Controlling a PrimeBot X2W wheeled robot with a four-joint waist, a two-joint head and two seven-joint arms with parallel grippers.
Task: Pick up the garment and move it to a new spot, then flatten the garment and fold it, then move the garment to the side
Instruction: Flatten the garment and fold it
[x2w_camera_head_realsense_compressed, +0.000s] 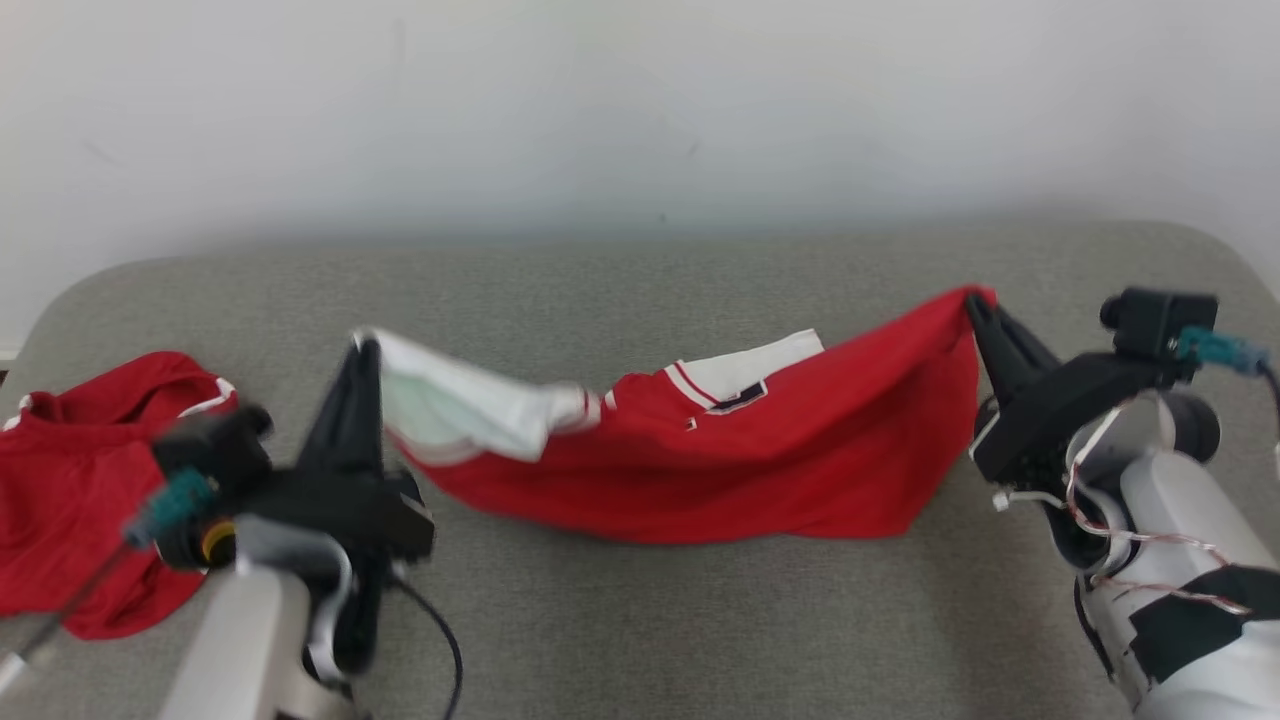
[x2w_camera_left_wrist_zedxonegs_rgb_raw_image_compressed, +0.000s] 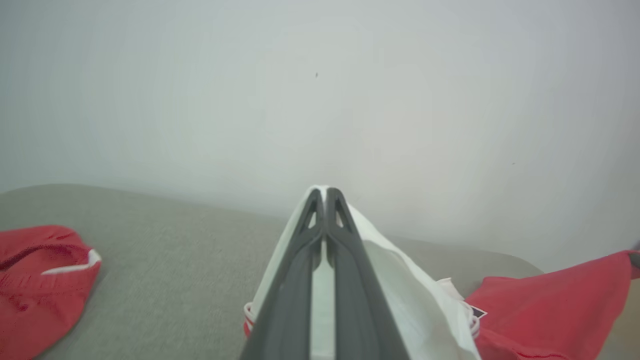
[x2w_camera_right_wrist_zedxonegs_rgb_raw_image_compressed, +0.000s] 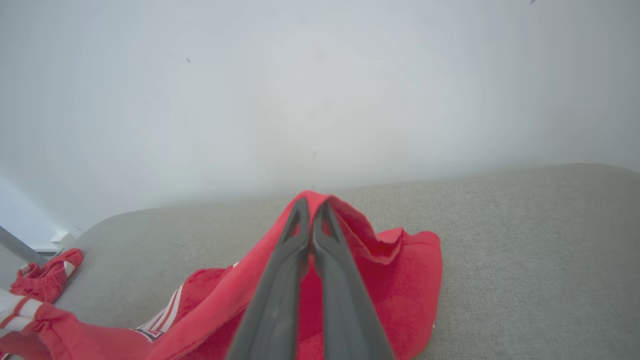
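Left hand, right hand pinch garment over grey surface; white wall behind.

Matt red and white cloth garment, coarse grey woven table cover, matt dark plastic fingers

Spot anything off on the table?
Nothing looks damaged. The garment sags bunched between left tool and right tool, white part twisted near the left. A second red garment lies crumpled at the left end of the table.
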